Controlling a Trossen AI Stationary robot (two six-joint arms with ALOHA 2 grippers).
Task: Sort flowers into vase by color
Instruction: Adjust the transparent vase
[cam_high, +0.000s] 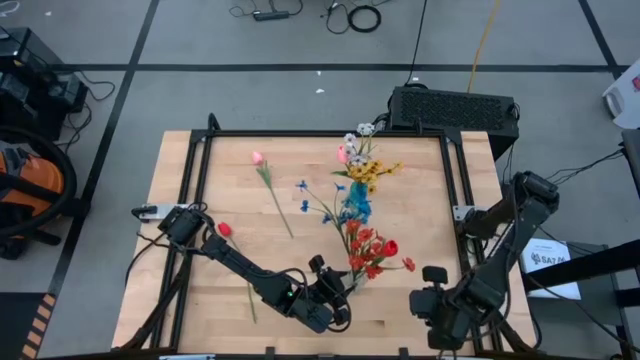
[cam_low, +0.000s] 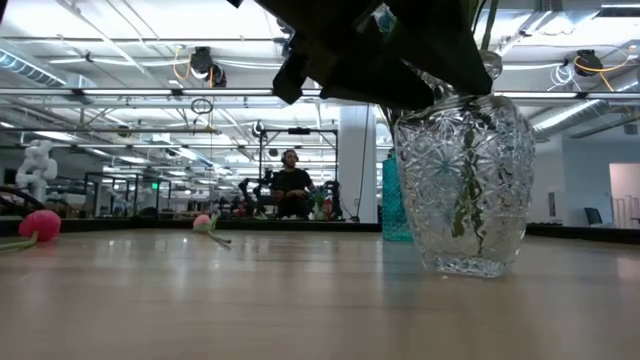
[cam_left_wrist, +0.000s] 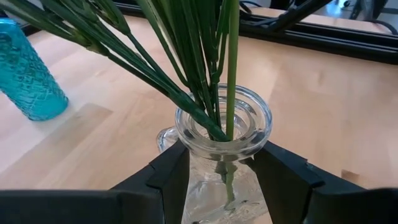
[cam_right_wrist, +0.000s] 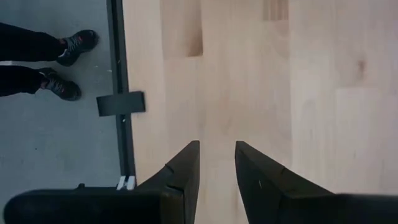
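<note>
A clear cut-glass vase (cam_low: 465, 190) stands on the table near its near edge, with green stems (cam_left_wrist: 205, 68) in it and red flowers (cam_high: 372, 250) on top. My left gripper (cam_left_wrist: 225, 155) is open, one finger on each side of the vase neck under the rim (cam_left_wrist: 224, 127). A blue vase (cam_high: 358, 203) farther back holds blue sprays, yellow, white and pink blooms. A pink tulip (cam_high: 258, 158) and a red tulip (cam_high: 224, 229) lie flat on the table's left half. My right gripper (cam_right_wrist: 217, 152) is nearly closed over bare wood near the near edge and holds nothing. My left gripper comes level at the clear vase's neck (cam_left_wrist: 205, 180) just below the rim, a finger (cam_left_wrist: 171, 177) on either side. I cannot tell whether the fingers touch the glass. The vase stands upright on the table.
A black metal frame (cam_high: 200, 180) runs around the table top. My left arm (cam_high: 250, 270) lies across the red tulip's stem. A person's shoes (cam_right_wrist: 65, 62) show on the floor beyond the table's edge. Bare wood lies between the vases and the right rail.
</note>
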